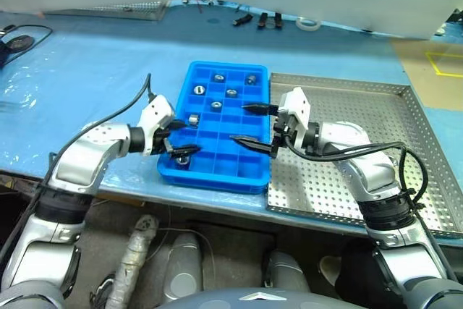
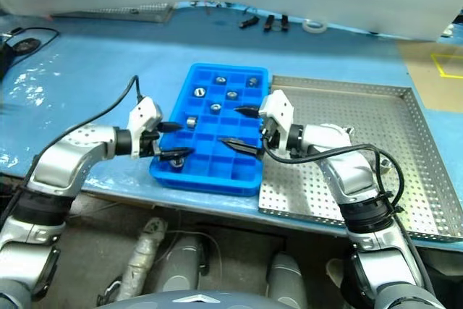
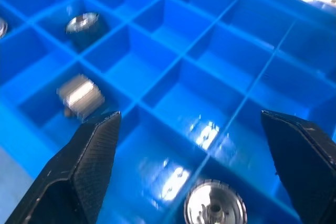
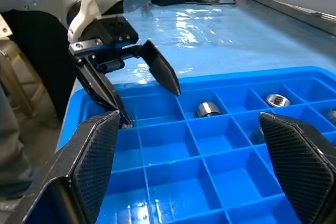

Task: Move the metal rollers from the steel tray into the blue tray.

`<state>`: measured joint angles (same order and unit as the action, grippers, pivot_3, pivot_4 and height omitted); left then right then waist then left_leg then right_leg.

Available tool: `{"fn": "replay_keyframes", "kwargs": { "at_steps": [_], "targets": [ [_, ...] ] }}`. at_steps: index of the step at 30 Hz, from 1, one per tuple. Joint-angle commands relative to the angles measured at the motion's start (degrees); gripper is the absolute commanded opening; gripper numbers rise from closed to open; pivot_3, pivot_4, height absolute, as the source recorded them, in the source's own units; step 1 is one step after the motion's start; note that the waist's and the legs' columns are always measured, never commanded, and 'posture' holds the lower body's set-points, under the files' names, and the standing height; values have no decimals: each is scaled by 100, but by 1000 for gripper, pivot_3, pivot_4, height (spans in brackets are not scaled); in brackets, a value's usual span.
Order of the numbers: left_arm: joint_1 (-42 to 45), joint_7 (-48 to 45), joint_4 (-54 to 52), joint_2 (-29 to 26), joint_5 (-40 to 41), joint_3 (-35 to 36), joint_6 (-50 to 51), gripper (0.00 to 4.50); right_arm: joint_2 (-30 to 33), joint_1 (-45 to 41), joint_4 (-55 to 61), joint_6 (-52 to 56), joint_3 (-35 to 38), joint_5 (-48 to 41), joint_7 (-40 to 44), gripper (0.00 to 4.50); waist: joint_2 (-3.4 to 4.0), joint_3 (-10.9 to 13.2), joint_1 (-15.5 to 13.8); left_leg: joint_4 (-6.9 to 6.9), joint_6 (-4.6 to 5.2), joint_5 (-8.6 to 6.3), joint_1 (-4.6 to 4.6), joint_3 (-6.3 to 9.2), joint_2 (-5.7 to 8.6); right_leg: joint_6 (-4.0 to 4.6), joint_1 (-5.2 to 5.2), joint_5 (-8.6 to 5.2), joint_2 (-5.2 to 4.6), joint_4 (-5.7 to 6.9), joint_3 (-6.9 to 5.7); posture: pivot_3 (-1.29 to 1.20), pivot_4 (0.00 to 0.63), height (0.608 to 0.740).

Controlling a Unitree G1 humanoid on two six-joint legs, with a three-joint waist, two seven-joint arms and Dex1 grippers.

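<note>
Blue-covered table [image 1: 87, 70] carries the blue tray [image 1: 217, 175] beside the steel tray [image 1: 362, 171]. Left gripper [image 1: 179, 140] stands released above a metal roller [image 3: 214, 205], apparently untouched. Right gripper [image 1: 255, 126] spread, empty.

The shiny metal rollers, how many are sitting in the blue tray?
7. Two in the blue tray's far row, two in the next row, one mid-tray, one by the left hand, one under it. The hands may hide more.

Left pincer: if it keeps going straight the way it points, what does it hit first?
Probably the floor of the blue tray, as the open left pincer angles down into it. A roller lies between its fingers; depth is unclear.
</note>
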<state>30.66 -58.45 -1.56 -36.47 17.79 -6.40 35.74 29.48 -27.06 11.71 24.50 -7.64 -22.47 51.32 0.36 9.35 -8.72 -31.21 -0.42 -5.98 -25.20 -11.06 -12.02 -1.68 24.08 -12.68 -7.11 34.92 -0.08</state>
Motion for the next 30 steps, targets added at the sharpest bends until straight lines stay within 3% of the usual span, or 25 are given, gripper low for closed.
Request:
{"fn": "replay_keyframes", "kwargs": {
  "at_steps": [1, 5, 11, 17, 24, 30],
  "targets": [
    [636, -160, 647, 346, -209, -336, -516, 4460, 244, 246, 459, 51, 508, -83, -194, 4500, -2, -1, 19, -3, 2, 0, 1, -2, 4, 0, -2, 0, -3, 0, 3, -20, 150, 740],
    [1414, -237, 1832, 949, -590, -707, -1158, 4460, 415, 758, 932, 230, 878, -98, -571, 4500, -7, -3, 128, -10, 15, 3, 2, -8, 10, -4, -8, 3, -6, -3, 15, -145, 150, 740],
    [2790, -632, 4134, 2415, -1158, -1245, -2550, 4460, 401, 2312, 2392, 683, 1876, -113, -1572, 4500, -10, -3, 366, -13, 24, 0, -6, -14, 14, -8, -4, 4, -6, -10, 22, -389, 150, 740],
    [3659, -817, 5964, 3372, -1612, -1303, -3711, 4460, 29, 3621, 3706, 1027, 2642, -120, -2474, 4500, -16, -4, 882, -22, 54, -20, 1, -34, 12, -16, -2, 1, -9, -23, 34, -623, 150, 740],
    [4226, -283, 7200, 4227, -2014, -1104, -4233, 4460, -641, 4899, 4718, 1085, 2979, -1, -3207, 4500, -20, -2, 1337, -32, 67, -30, -9, -38, 14, -65, 3, -28, -11, -35, 37, -744, 150, 740],
    [4311, 470, 7592, 4639, -2288, -956, -4292, 4460, -773, 5287, 4829, 895, 2970, 58, -3475, 4500, -22, -1, 1703, -96, 98, -64, -44, -34, 15, -74, 5, -33, -20, -42, 32, -776, 150, 740]
  ]
}}
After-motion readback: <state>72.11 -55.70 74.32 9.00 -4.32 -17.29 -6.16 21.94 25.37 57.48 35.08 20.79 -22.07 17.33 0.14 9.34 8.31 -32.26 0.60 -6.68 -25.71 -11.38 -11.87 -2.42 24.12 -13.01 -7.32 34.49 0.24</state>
